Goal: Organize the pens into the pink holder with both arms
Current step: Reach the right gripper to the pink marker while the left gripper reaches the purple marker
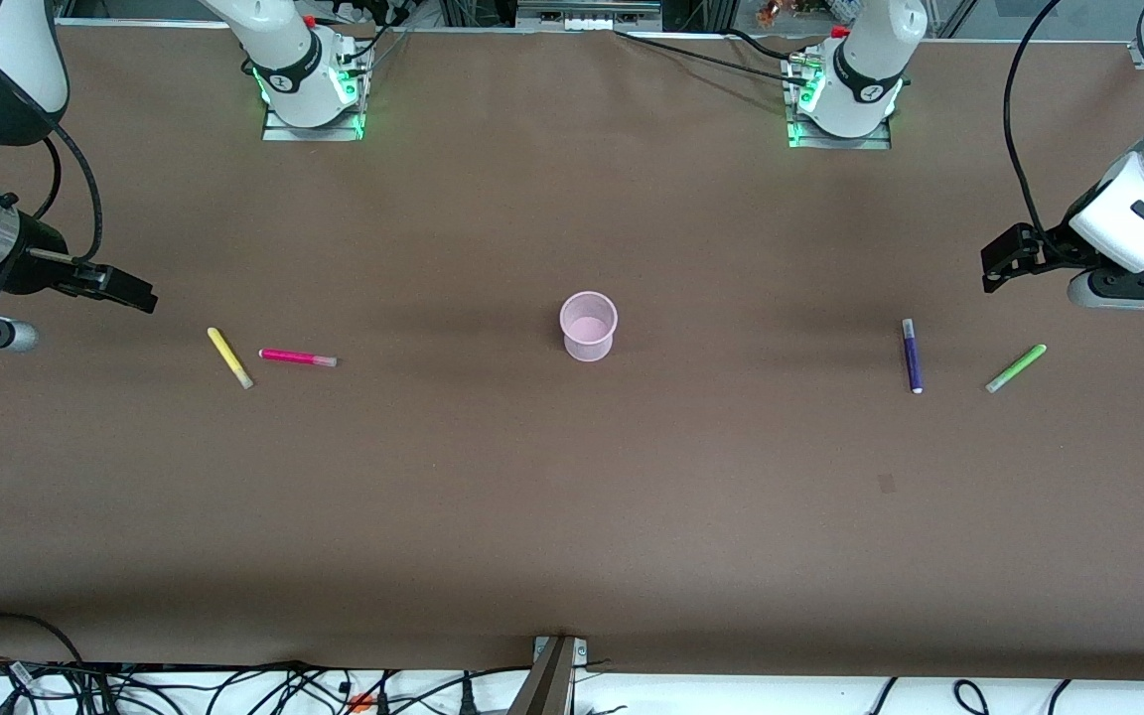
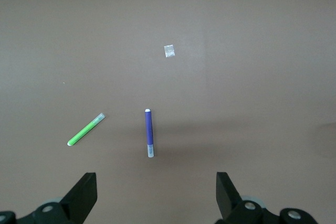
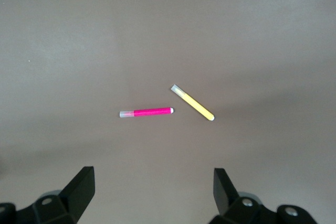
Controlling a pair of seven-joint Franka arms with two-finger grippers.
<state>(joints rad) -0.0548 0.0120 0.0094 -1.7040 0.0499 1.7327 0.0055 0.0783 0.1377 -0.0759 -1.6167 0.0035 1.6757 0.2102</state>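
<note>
The pink holder [image 1: 588, 325] stands upright and empty at the table's middle. The yellow pen [image 1: 229, 357] and the magenta pen [image 1: 297, 357] lie near each other toward the right arm's end; both show in the right wrist view, yellow [image 3: 192, 103] and magenta [image 3: 146, 112]. The purple pen [image 1: 913, 356] and the green pen [image 1: 1016, 367] lie toward the left arm's end, and show in the left wrist view, purple [image 2: 149, 132] and green [image 2: 86, 129]. My right gripper [image 1: 127, 288] [image 3: 154, 179] hangs open and empty above the table beside the yellow pen. My left gripper [image 1: 1004, 263] [image 2: 156, 182] hangs open and empty above the table near the green pen.
A small grey square patch [image 1: 887, 484] lies on the brown table nearer the front camera than the purple pen. The arm bases [image 1: 312, 89] [image 1: 842, 99] stand along the table's back edge. Cables and a metal bracket [image 1: 557, 660] sit at the front edge.
</note>
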